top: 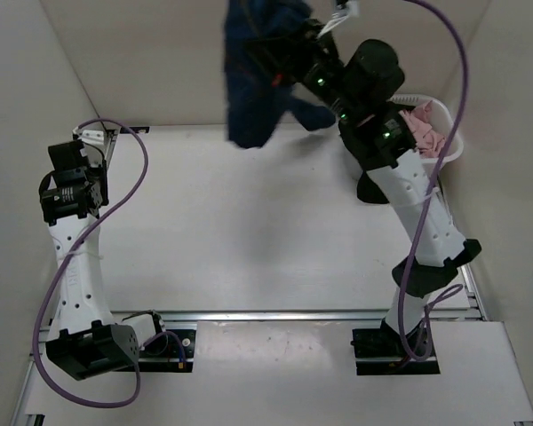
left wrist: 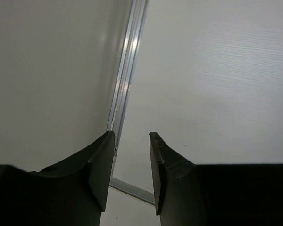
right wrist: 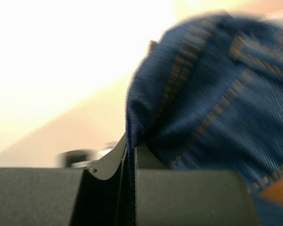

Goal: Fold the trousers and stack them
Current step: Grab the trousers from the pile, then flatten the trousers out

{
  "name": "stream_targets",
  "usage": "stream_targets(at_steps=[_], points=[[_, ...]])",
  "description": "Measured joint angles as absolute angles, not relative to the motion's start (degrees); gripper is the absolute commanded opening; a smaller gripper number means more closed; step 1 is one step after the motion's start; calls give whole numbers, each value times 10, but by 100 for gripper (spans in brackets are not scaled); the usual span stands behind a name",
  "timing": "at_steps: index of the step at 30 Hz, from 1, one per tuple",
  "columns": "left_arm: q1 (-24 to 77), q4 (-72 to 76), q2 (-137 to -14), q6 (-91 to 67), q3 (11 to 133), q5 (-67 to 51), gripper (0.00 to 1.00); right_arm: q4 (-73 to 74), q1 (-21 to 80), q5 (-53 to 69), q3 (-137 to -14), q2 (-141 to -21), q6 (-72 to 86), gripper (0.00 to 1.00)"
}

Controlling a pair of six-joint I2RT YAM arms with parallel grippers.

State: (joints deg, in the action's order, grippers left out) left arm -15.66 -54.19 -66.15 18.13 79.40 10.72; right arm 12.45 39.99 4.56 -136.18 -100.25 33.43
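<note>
Navy trousers hang pinched — right claw raised high

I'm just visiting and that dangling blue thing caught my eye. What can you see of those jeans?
The trousers are dark navy denim with orange-brown stitching along the seams. They hang bunched and unfolded above the far edge of the table, a fold of cloth pinched between the shut fingers of the right gripper. Whether the lower end reaches the table cannot be told; the close view is blurred.

The left gripper, fingers partly apart, hangs over a metal rail edging the white table.
</note>
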Motion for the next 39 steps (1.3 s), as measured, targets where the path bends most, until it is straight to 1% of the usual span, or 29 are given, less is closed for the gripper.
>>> stream_targets(at_steps=[2,3,6,9,10,12,15,16,17,18,19,20,21,22,23,24,27,29,31,36,37,39], points=[[-157,-542,-663,170,803,132,52,83,453,65,-1379,-1020,340,0],[-157,-542,-663,166,811,142,55,72,466,70,-1379,-1022,343,0],[-157,-538,-666,157,841,162,57,42,480,77,-1318,-1002,353,0],[-158,-530,-666,154,860,175,63,49,476,53,-1177,-938,357,0],[-158,-526,-665,156,861,176,69,67,475,36,-1114,-907,356,0],[-159,-521,-665,167,854,175,76,87,474,-11,-981,-843,361,1],[-159,-510,-651,192,808,156,81,156,460,-79,-778,-748,375,8],[-159,-513,-644,206,786,146,81,179,453,-101,-722,-724,382,12],[-160,-516,-638,220,761,134,81,203,444,-117,-674,-705,386,20],[-160,-522,-633,236,736,123,81,237,433,-136,-624,-688,392,20],[-160,-531,-630,254,712,113,81,260,423,-151,-588,-678,396,22],[-160,-536,-629,272,689,107,81,281,413,-165,-559,-671,399,30],[-160,-539,-628,289,664,100,81,300,404,-177,-536,-667,403,41],[-159,-544,-629,310,639,98,81,321,396,-185,-520,-664,405,55],[-158,-549,-630,331,613,96,81,336,389,-194,-509,-662,408,72],[-156,-553,-631,350,585,96,81,348,381,-198,-503,-661,410,78],[-152,-555,-632,406,492,114,82,361,362,-210,-502,-660,402,86],[-151,-549,-632,439,430,141,84,366,354,-214,-512,-663,399,86],[-151,-544,-630,469,378,168,86,371,342,-215,-538,-677,394,90],[-153,-529,-620,502,314,202,88,371,295,-220,-637,-775,390,94],[-153,-518,-618,504,302,208,88,372,285,-221,-655,-799,395,98],[-153,-498,-618,508,272,220,91,373,270,-223,-683,-849,405,98]])
